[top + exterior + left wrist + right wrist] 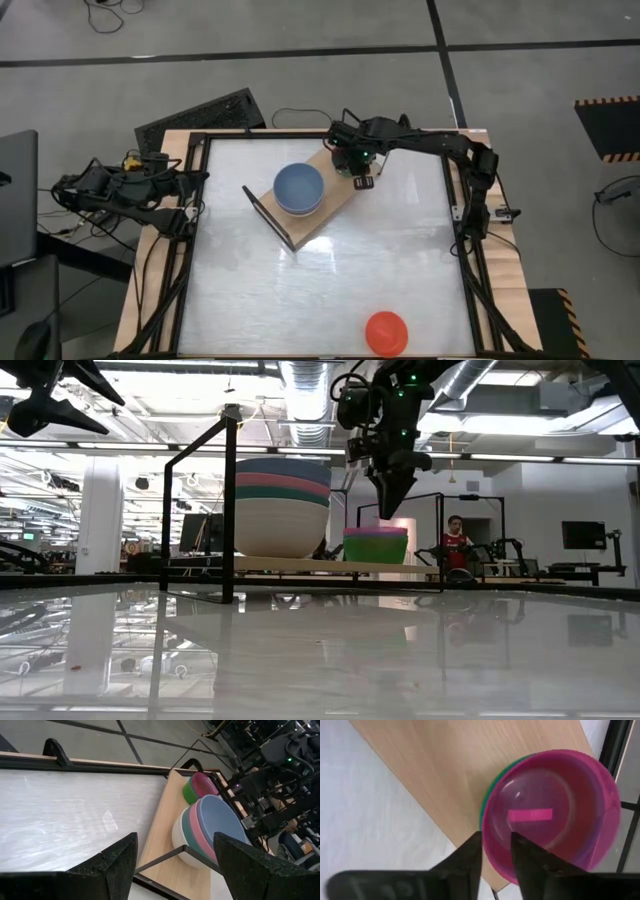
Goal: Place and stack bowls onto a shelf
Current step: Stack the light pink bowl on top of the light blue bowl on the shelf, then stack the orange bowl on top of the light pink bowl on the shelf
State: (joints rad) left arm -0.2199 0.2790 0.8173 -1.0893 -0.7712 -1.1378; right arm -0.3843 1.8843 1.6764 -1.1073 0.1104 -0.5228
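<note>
The shelf (pixel 335 205) lies slantwise on the far middle of the table. On it stands a stack of large bowls (pixel 283 510): white at the bottom, then teal, pink and blue-grey (pixel 298 186) on top. Beside it a small magenta bowl (pixel 555 805) sits nested in a green one (pixel 376 550). My right gripper (pixel 392 508) points down just above the magenta bowl's rim, clear of it, its fingers (pixel 476 854) a narrow gap apart. My left gripper (pixel 175 865) is partly open and empty, raised at the table's left edge (pixel 192 205). A red bowl (pixel 386 332) rests near the front edge.
Black wire frames (pixel 270 215) stand up at the shelf's short ends; one shows tall in the low view (pixel 228 500). A large black slab lies beyond the far left corner. A person (pixel 455 540) sits in the room behind the table.
</note>
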